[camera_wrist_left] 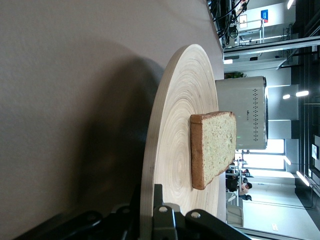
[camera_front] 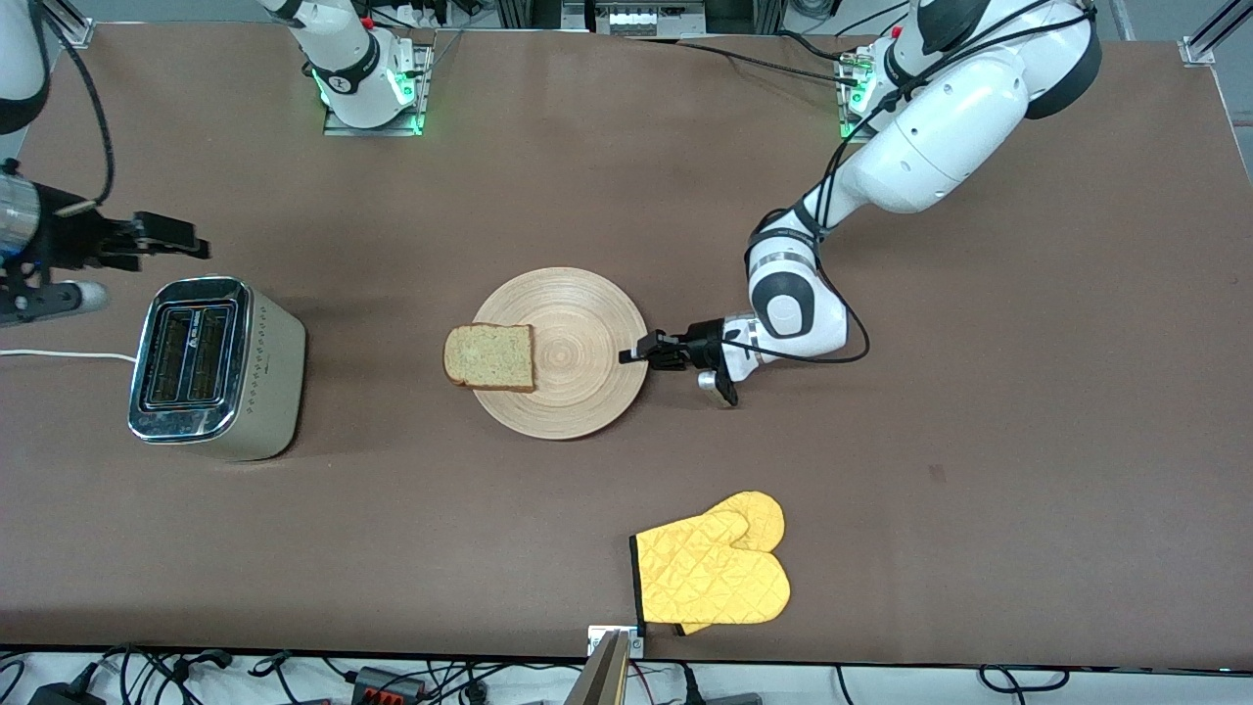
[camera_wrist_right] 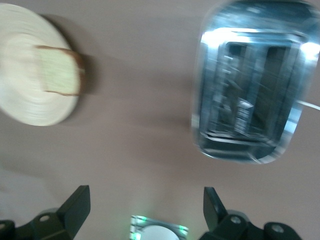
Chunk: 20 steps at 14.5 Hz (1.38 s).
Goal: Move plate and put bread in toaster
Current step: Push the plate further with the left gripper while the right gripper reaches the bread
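The pale wood plate [camera_front: 578,392] lies mid-table with the bread [camera_front: 489,357] on its edge toward the right arm's end. My left gripper [camera_front: 634,354] is shut on the plate's rim at the left arm's side. In the left wrist view the plate [camera_wrist_left: 172,125] runs between my left gripper's [camera_wrist_left: 152,212] jaws, one finger on top, and the bread [camera_wrist_left: 212,147] lies farther along. The toaster [camera_front: 210,367] stands at the right arm's end. My right gripper [camera_front: 191,242] hovers open and empty over the table beside it. The right wrist view shows its gripper [camera_wrist_right: 146,205], the toaster [camera_wrist_right: 250,80], plate [camera_wrist_right: 20,75] and bread [camera_wrist_right: 60,70].
A yellow oven mitt [camera_front: 715,573] lies near the table's front edge, nearer the camera than the plate. The toaster's white cord [camera_front: 59,354] runs off the right arm's end. The right arm's base [camera_wrist_right: 157,232] with green lights shows between the right fingers.
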Motion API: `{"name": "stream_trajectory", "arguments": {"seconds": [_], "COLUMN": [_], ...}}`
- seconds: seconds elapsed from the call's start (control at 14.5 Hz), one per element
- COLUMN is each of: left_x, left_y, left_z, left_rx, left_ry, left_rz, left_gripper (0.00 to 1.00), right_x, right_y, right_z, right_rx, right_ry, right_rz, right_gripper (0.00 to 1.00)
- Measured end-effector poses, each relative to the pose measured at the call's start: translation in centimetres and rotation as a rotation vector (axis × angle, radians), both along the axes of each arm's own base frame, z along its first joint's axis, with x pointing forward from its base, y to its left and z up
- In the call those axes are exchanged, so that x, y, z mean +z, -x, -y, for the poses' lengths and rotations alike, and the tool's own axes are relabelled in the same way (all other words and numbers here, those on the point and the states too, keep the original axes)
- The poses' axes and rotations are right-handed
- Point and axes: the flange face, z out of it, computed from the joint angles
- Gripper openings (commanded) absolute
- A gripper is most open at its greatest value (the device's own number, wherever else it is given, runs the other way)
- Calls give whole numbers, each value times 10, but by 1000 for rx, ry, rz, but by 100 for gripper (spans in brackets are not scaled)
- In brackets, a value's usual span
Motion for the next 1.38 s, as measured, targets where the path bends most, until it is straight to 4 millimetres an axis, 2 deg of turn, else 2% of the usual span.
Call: {"name": "stream_trajectory", "arguments": {"seconds": [0.07,0.14,0.28,0.41,0.62,0.83,1.1,1.38], "left_x": [-2,-2,-1,0,9,22,30,35], "left_y": [3,4,3,0,-16,-40,-68,-82], "left_z": [3,4,4,2,-15,-47,-109,-175], "left_rx": [0,1,3,8,40,20,-154,-364], "left_ry": [-10,-16,-16,-15,-13,15,60,57], "left_rz": [-1,2,2,6,25,79,177,230], "left_gripper": [6,28,100,100,100,100,100,100], "right_x": [-8,-20,-51,-89,-144,-179,-218,-243], "right_y": [-5,-11,-22,-30,-29,-20,-1,11], "right_z": [-19,-40,-76,-91,-77,-73,-88,-103], "right_rx": [-4,-10,-5,-52,-171,-186,-251,-300], "right_ry": [-3,2,9,-76,-173,-200,-286,-367], "right_rz": [-3,-3,6,10,39,102,155,191], "right_gripper": [100,100,100,100,100,100,100,100]}}
